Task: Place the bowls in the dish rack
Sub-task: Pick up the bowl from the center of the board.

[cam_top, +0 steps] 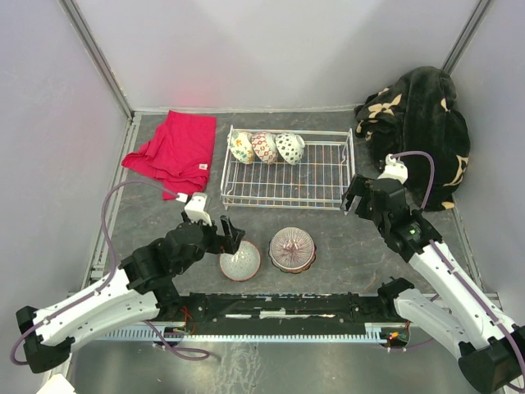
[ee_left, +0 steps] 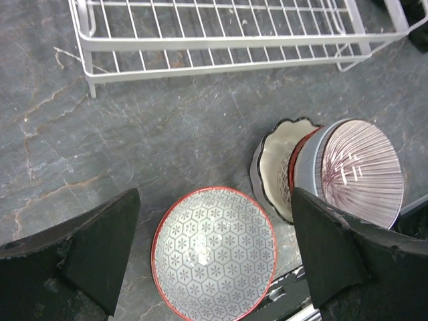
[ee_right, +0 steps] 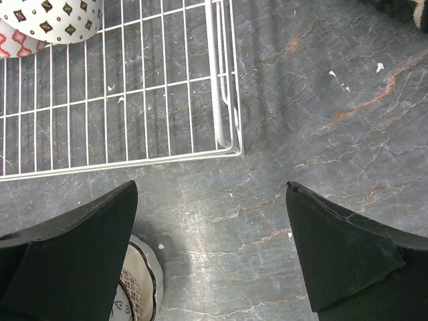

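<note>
- The shallow white wire dish rack (cam_top: 316, 176) is seen at 12 o'clock on the dark grey stone-look table (cam_top: 344, 263). Three patterned round bowls (cam_top: 264, 148) are already stood on edge in its 10 o'clock corner.
- Two lots lie on the table at 6 o'clock of the rack. One is a red-rimmed bowl with a grey hexagon pattern (ee_left: 214, 254). Just beside it at 3 o'clock, a pink ribbed bowl (ee_left: 361, 174) sits stacked in a cream scalloped bowl (ee_left: 277, 157).
- The left gripper (cam_top: 223, 236) is held over the hexagon bowl, its jaws spread wide and nothing gripped.
- The right gripper (ee_right: 211, 190) is likewise spread wide and empty, near the rack's 4 o'clock corner.
- The bowls are judged to be glazed ceramic: stiff, fairly heavy, slippery and easily chipped.
- The rim is best pinched with one finger inside and one outside, at a part kept clear of the neighbouring bowl.
</note>
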`<control>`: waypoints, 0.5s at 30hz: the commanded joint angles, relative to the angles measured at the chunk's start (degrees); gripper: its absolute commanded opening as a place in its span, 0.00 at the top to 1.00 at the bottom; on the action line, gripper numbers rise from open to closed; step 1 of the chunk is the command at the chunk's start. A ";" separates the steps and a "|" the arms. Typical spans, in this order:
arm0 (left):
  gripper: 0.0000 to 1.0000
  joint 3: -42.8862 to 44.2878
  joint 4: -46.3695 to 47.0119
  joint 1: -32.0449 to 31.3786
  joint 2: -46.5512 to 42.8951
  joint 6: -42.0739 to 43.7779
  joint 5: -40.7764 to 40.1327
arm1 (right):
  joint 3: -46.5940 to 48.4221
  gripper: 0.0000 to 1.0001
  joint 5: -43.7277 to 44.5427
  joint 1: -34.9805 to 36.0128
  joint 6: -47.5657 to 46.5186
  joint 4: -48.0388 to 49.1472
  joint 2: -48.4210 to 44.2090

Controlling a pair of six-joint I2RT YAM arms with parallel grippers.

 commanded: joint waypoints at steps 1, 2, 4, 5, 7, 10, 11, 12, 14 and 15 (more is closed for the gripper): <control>0.01 -1.21 0.99 -1.04 0.93 -2.31 1.13 | 2.17 0.01 -0.10 0.05 -0.76 1.42 -0.31; 0.01 -1.47 0.98 -1.30 1.17 -2.35 1.13 | 2.17 0.01 -0.10 0.07 -0.80 1.42 -0.29; 0.01 -1.67 0.98 -1.96 1.92 -2.32 1.06 | 2.17 0.01 -0.23 0.06 -0.77 1.42 -0.28; 0.01 -1.68 0.78 -2.18 2.37 -2.30 0.88 | 2.17 0.01 -0.20 0.06 -0.82 1.42 -0.28; 0.01 -1.53 0.65 -2.83 3.14 -2.46 1.00 | 2.08 0.01 -0.19 0.10 -0.75 1.50 -0.27; 0.01 -1.42 0.44 -4.13 3.92 -2.88 0.47 | 2.17 0.01 -0.28 0.11 -0.83 1.50 -0.10; 0.01 -1.44 0.41 -4.42 4.12 -3.03 0.51 | 2.17 0.01 -0.28 0.12 -0.79 1.50 -0.09; 0.01 -1.53 0.40 -4.80 4.29 -3.23 0.52 | 2.17 0.01 -0.28 0.10 -0.82 1.50 -0.02; 0.00 -1.62 0.23 -5.54 4.57 -3.55 0.44 | 2.12 0.01 -0.27 0.07 -0.90 1.55 0.00; 0.01 -1.63 0.06 -5.93 4.75 -3.81 0.30 | 2.08 0.01 -0.28 0.11 -0.86 1.59 0.00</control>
